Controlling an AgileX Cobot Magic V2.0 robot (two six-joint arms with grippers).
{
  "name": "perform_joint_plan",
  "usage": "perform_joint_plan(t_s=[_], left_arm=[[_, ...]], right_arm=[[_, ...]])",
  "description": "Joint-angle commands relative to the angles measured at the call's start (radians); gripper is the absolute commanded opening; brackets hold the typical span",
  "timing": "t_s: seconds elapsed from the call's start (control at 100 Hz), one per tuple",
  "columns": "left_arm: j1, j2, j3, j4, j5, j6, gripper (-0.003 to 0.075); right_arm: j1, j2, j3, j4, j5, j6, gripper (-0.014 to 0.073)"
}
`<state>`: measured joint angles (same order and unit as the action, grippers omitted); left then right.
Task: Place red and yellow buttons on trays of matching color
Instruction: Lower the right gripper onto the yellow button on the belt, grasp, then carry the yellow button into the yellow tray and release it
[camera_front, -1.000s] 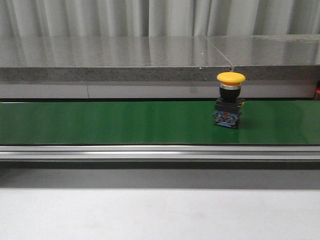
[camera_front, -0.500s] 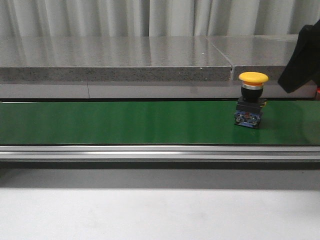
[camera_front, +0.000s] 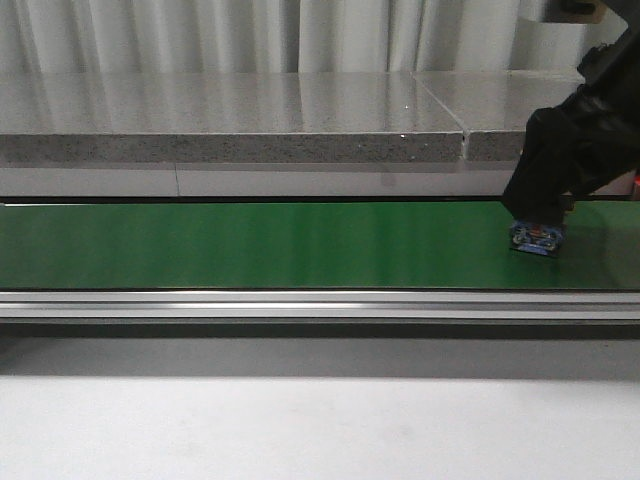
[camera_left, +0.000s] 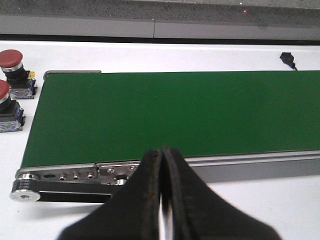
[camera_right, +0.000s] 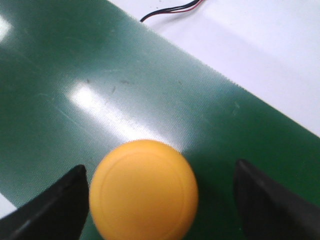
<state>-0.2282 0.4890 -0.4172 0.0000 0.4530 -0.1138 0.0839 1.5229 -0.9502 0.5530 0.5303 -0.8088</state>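
**Yellow button between the right fingers, red buttons off the belt**

The yellow button (camera_right: 144, 190) stands upright on the green belt (camera_right: 100, 90), its round domed cap between the spread right fingers (camera_right: 52, 207), nearer one than the other. Two red buttons (camera_left: 11, 58) with dark bases stand upright on the white table (camera_left: 175, 52), well apart from the closed left fingers (camera_left: 150, 175).

— What colours sit under my right gripper (camera_right: 157, 200)?
— A plain yellow button (camera_right: 144, 189) on the deep green conveyor belt (camera_right: 100, 95), its base blue.
— And by my left?
— Two red buttons (camera_left: 11, 57) beside that same green; my fingers (camera_left: 145, 200) are black.
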Motion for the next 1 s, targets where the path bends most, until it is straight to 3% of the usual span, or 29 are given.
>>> perform_joint_plan(t_s=[0.0, 0.15, 0.22, 0.38, 0.52, 0.74, 0.99], left_arm=[[-0.007, 0.002, -0.027, -0.008, -0.073, -0.006, -0.0019], [-0.007, 0.002, -0.027, -0.008, -0.073, -0.006, -0.0019], [-0.007, 0.002, -0.027, -0.008, -0.073, -0.006, -0.0019], [-0.007, 0.002, -0.027, -0.008, -0.073, -0.006, -0.0019], [-0.007, 0.002, -0.027, -0.008, -0.073, -0.006, -0.0019], [-0.007, 0.002, -0.027, -0.008, -0.073, -0.006, -0.0019], [-0.007, 0.002, -0.027, -0.008, -0.073, -0.006, -0.0019]], right_arm=[[0.003, -0.026, -0.033, 0.018, -0.042, -0.014, 0.0466], [0.003, -0.027, -0.033, 0.018, -0.038, -0.013, 0.0160], [0.003, -0.031, -0.033, 0.018, -0.031, -0.012, 0.0092], [-0.007, -0.058, -0.032, 0.012, -0.015, 0.038, 0.0083], [-0.075, -0.130, -0.032, -0.020, 0.038, 0.103, 0.0076], [-0.310, -0.286, -0.025, -0.038, 0.169, 0.181, 0.0076], [-0.623, -0.392, 0.020, -0.072, 0.153, 0.296, 0.0076]])
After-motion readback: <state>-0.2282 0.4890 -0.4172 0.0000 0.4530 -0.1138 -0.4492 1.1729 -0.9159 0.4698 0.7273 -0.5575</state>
